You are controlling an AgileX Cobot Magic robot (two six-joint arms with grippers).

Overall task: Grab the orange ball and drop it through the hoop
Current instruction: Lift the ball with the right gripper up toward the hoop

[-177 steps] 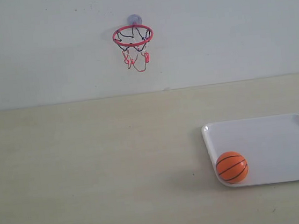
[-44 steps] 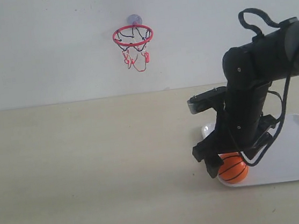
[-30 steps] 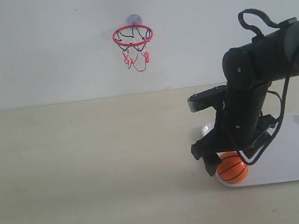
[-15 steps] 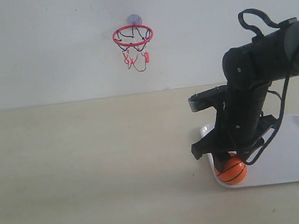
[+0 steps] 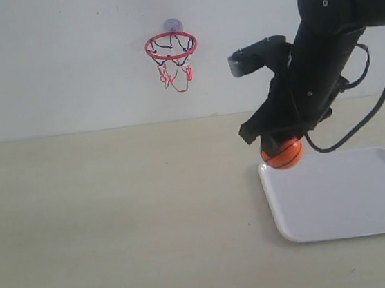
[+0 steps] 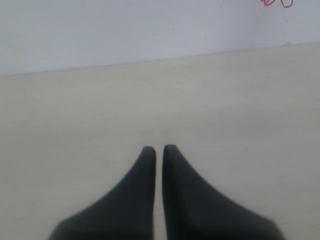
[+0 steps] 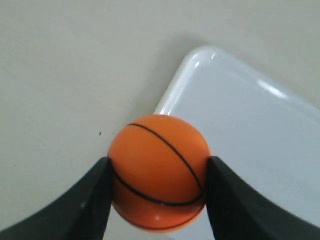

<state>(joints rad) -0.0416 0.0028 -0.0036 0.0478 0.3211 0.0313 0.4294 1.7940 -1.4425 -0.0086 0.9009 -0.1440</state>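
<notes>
The exterior camera is standing well back from the hoop, facing it almost level across the worktop. The left wrist camera is looking low toward the wall below the hoop, sharing its net tips. The right wrist camera is pointing down, close on the tray corner and the orange ball, sharing both with the exterior view.

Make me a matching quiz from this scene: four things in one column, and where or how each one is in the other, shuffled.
1. orange ball
2. hoop
3. tray
4. left gripper

A. fixed to the wall
B. fingers closed on nothing
C. gripped in mid-air
D. lying on the table

Pairs: 1-C, 2-A, 3-D, 4-B
</notes>
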